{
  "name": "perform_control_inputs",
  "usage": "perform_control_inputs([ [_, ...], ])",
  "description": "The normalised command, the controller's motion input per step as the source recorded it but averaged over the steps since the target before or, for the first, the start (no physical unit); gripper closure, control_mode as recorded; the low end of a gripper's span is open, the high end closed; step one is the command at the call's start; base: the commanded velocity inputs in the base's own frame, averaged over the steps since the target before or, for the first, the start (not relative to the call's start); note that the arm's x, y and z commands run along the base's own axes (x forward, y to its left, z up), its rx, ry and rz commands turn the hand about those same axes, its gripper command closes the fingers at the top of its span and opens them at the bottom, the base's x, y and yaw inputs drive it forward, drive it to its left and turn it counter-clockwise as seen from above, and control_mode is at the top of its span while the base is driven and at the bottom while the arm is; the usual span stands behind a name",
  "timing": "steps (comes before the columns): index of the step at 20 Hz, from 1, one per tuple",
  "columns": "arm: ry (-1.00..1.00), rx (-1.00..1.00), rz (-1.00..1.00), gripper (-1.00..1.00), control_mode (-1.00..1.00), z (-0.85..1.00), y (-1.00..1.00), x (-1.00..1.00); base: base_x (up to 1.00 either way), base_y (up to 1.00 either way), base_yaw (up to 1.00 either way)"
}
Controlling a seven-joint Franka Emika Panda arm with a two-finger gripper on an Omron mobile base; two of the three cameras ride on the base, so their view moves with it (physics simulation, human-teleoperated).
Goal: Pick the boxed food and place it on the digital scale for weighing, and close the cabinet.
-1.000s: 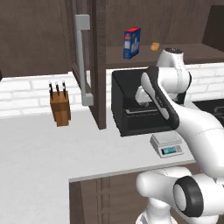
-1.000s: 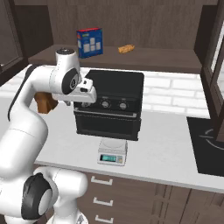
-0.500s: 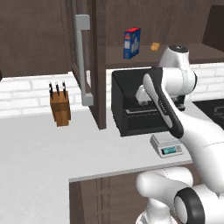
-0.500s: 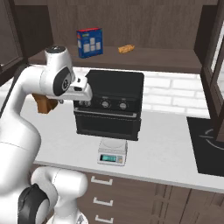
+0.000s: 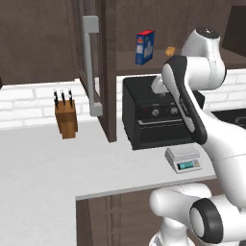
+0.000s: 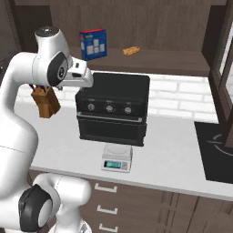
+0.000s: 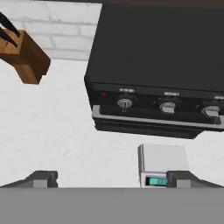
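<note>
Jaws (image 7: 112, 178) stand wide apart, holding nothing, above the desk (image 7: 65, 131) in front of the black oven (image 6: 113, 109). Boxed food (image 6: 93, 44) stands upright on the shelf (image 6: 173, 63) above the oven. Digital scale (image 6: 117, 157) sits on the desk just before the oven. Cabinet door (image 5: 98, 72) hangs open left of the oven.

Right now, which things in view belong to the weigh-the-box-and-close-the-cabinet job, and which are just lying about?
Belongs to the job:
boxed food, on the cabinet shelf
digital scale, on the counter before the oven
cabinet, door open

Just lying about:
black oven
knife block
small orange-tan lump on the shelf
</note>
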Motion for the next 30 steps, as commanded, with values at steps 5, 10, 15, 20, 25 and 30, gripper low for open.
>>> perform_control_inputs([
  [5, -0.40, 0.00, 0.00, -1.00, -1.00, 0.52, 0.08, 0.00, 0.00, 0.00, 0.00],
  [10, -0.33, 0.00, 0.00, -1.00, -1.00, 0.34, 0.16, 0.00, 0.00, 0.00, 0.00],
  [15, -0.20, 0.00, 0.00, -1.00, -1.00, 0.34, 0.01, 0.00, 0.00, 0.00, 0.00],
  [20, -0.02, -0.02, -0.05, -1.00, -1.00, 0.16, 0.09, 0.02, 0.00, 0.00, 0.00],
  [25, 0.00, 0.00, -0.10, -1.00, -1.00, 0.05, 0.03, 0.26, 0.00, 0.00, 0.00],
  [30, 0.00, 0.00, -0.03, -1.00, -1.00, 0.01, 0.00, 0.29, 0.00, 0.00, 0.00],
])
